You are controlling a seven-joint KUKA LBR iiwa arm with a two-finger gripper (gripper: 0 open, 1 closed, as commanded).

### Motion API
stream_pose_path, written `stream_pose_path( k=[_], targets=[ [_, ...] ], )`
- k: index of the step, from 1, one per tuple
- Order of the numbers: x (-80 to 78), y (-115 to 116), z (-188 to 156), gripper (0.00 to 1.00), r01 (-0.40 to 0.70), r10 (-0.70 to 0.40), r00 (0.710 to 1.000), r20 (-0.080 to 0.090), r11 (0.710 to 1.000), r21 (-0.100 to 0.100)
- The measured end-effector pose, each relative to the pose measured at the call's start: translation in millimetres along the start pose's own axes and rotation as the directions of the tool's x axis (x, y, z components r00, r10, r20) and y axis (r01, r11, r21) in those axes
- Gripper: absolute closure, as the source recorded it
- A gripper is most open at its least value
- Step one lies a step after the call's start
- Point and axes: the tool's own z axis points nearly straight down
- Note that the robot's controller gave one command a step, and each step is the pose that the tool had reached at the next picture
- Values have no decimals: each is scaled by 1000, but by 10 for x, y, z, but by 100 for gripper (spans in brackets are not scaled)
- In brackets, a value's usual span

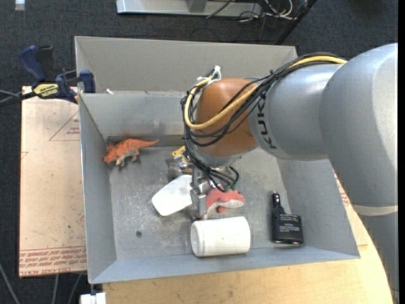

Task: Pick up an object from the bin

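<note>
The gripper (199,200) is low by a pink toy (228,199) behind the cup (220,236): grasp step, I think. How open it is I cannot tell. Next, close and lift.

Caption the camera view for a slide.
Gripper low in the bin, between white flat piece and pink toy.

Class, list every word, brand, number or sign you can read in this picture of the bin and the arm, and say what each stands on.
"KU": dark letters on the grey arm, beside its cables; the rest of the word cannot be made out.
Black gadget at the bin's right: pale label, too small to read.
White cylinder and orange dinosaur: no writing to be seen.
</note>
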Motion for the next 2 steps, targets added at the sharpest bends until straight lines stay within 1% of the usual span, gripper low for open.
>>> stream_pose_path(
  k=[1,2],
  targets=[
    [197,154,54,100,152,-152,988,9,988,1],
    [197,153,54,100,152,-152,988,9,988,1]
  ],
)
